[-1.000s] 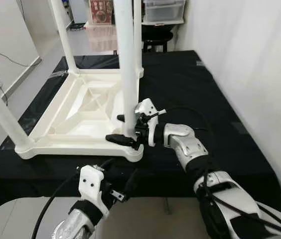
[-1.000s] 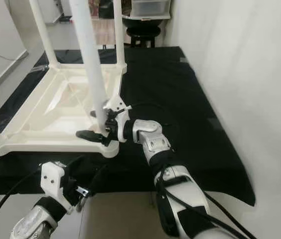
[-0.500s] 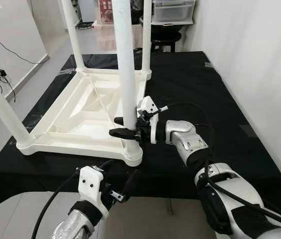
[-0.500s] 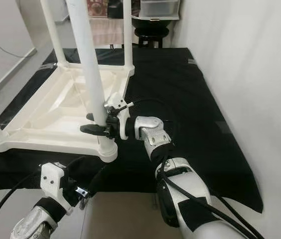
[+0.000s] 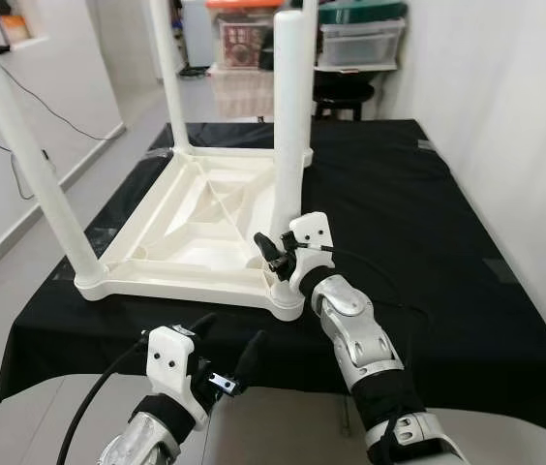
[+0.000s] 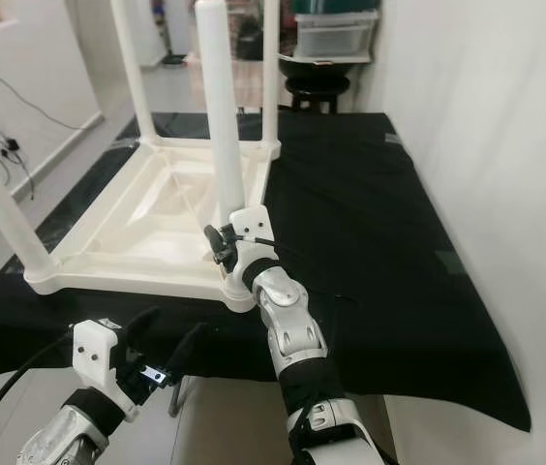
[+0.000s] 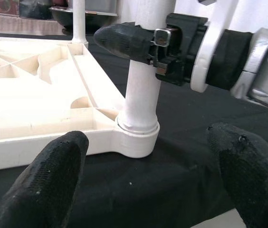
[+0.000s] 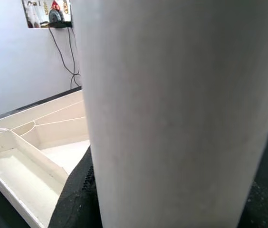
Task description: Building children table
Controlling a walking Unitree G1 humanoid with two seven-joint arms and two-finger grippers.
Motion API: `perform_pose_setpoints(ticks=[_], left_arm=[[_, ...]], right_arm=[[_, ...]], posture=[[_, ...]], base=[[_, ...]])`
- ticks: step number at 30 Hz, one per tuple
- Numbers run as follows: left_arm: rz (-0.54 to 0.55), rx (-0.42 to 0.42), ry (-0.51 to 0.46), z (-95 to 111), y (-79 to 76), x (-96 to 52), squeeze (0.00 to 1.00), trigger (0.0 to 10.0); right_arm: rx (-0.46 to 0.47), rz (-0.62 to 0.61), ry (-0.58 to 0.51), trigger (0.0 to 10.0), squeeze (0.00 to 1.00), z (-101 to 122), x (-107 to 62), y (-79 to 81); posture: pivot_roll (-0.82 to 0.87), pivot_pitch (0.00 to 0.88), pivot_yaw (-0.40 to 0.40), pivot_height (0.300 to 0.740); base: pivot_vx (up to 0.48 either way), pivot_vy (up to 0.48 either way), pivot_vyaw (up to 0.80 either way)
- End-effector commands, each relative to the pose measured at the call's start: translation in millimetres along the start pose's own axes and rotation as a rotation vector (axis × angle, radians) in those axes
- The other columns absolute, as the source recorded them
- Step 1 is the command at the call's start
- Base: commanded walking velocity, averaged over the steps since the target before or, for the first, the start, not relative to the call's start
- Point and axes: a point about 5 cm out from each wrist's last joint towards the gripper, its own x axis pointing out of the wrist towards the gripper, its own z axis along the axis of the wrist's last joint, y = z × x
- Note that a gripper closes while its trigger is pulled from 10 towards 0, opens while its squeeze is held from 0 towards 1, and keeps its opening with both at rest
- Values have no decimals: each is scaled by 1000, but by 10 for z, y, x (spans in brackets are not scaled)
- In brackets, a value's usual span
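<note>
A white children's table (image 5: 191,228) lies upside down on a black-covered worktop (image 5: 418,232), toward its left side, with its legs pointing up. The near right leg (image 5: 289,136) stands in its corner socket close to the worktop's front edge. The right gripper (image 5: 275,258) is at the base of this leg, its black jaws clamped around it just above the socket; the left wrist view shows one finger (image 7: 124,42) pressed against the leg's side. The left gripper (image 5: 227,341) hovers in front of the worktop's front edge, below the table's near right corner, its jaws wide apart and holding nothing. Storage boxes (image 5: 362,39) stand beyond the worktop's far edge.
</note>
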Motion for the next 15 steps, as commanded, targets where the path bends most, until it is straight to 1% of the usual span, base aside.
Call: perform_pose_setpoints(ticks=[1,2,3,5,6,7,8,9,10,11,12,13,14,15], left_arm=[[15,5,11,-16,28,3,0,10000],[19,5,9,-14,29,4,0,10000],[18,4,8,-15,28,7,0,10000],[18,4,8,-15,28,7,0,10000],[16,3,9,-15,28,9,0,10000],[16,3,9,-15,28,9,0,10000],[14,1,10,-15,30,12,0,10000],[14,1,10,-15,30,12,0,10000],[12,0,11,-18,32,15,0,10000],[11,0,12,-20,34,18,0,10000],[10,-1,12,-22,36,20,0,10000],[10,-1,12,-22,36,20,0,10000],[10,-1,13,-24,37,22,0,10000],[10,-1,13,-24,37,22,0,10000]], right_arm=[[34,49,102,10000,0,-251,-20,131],[40,70,83,10000,0,-221,0,152],[65,104,56,10000,0,-184,19,165],[65,104,56,10000,0,-184,19,165],[99,173,17,10000,1000,-64,51,216],[99,173,17,10000,1000,-64,51,216],[120,244,-38,10000,1000,82,93,232],[120,244,-38,10000,1000,82,93,232],[126,359,-78,10000,1000,222,128,260],[103,483,-95,10000,1000,327,161,272],[84,558,-98,10000,1000,378,178,270],[84,558,-98,10000,1000,378,178,270],[39,624,-95,10000,1000,414,192,255],[39,624,-95,10000,1000,414,192,255]], posture=[[-12,63,15,740],[-12,63,15,740],[-15,60,14,740],[-15,60,14,740],[-12,61,14,740],[-12,61,14,740],[-15,56,18,740],[-15,56,18,740],[-16,55,21,740],[-12,51,19,740],[-12,51,19,740],[-12,51,19,740],[-9,48,19,740],[-9,48,19,740]], base=[[0,0,0],[0,0,0],[0,0,0],[0,0,0],[0,0,0],[0,0,0],[0,0,0],[0,0,0],[0,0,0],[0,0,0],[0,0,0],[0,0,0],[0,0,0],[0,0,0]])
